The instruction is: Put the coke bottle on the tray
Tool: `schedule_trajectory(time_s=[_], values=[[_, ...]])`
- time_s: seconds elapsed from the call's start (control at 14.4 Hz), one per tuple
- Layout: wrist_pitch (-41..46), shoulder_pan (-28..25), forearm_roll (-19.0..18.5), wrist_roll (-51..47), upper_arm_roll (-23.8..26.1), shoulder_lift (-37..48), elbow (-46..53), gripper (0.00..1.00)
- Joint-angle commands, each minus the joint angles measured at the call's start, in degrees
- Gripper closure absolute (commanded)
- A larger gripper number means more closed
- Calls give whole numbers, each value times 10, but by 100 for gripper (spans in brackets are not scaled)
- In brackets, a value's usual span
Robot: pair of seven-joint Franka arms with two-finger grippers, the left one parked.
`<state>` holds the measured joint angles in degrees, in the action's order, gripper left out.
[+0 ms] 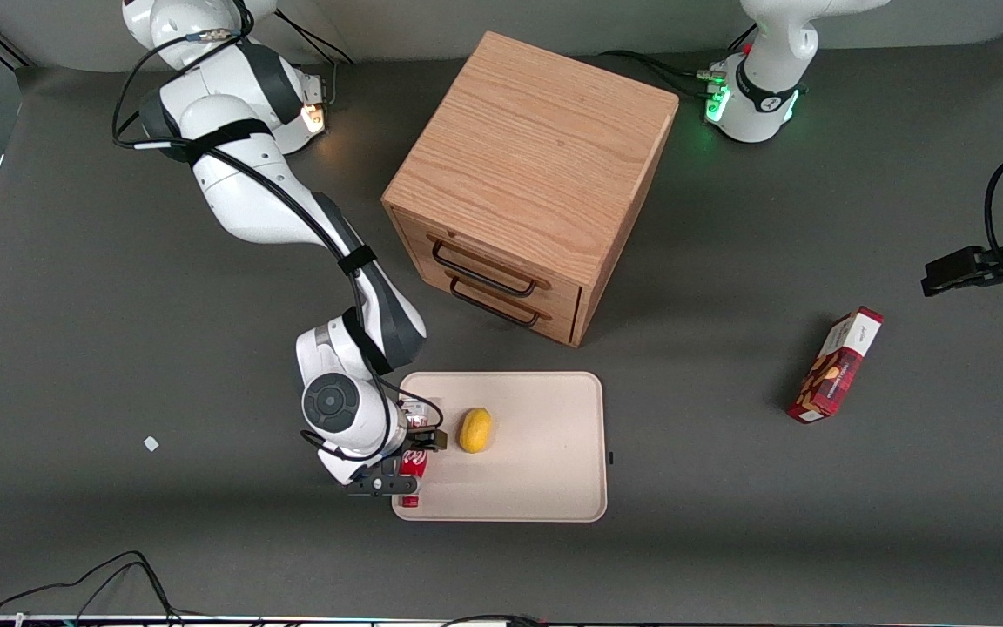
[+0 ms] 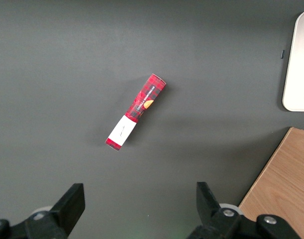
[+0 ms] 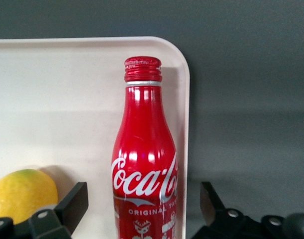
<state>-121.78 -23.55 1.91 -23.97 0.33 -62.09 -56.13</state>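
Note:
The red coke bottle lies on the cream tray, along the tray's rim toward the working arm's end, with its red cap pointing to the front camera. My right gripper hovers over the bottle's body and is open. In the right wrist view the black fingers stand apart on either side of the coke bottle, with a gap on each side, and the tray lies beneath. The bottle's middle is partly hidden under the gripper.
A yellow lemon rests on the tray beside the bottle. The wooden drawer cabinet stands farther from the front camera than the tray. A red snack box lies toward the parked arm's end of the table.

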Motion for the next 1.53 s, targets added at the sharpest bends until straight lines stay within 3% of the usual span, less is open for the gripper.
schedule_trajectory(time_s=[0.0, 0.42, 0.97, 1.11, 1.46], values=[[-3, -4, 6, 10, -4, -3, 11, 0], [35, -2, 6, 7, -4, 49, -18, 0], [78, 53, 6, 45, -4, 327, -306, 0], [85, 82, 6, 100, -2, 395, -368, 0], [191, 143, 8, 174, 3, 488, -392, 0]])
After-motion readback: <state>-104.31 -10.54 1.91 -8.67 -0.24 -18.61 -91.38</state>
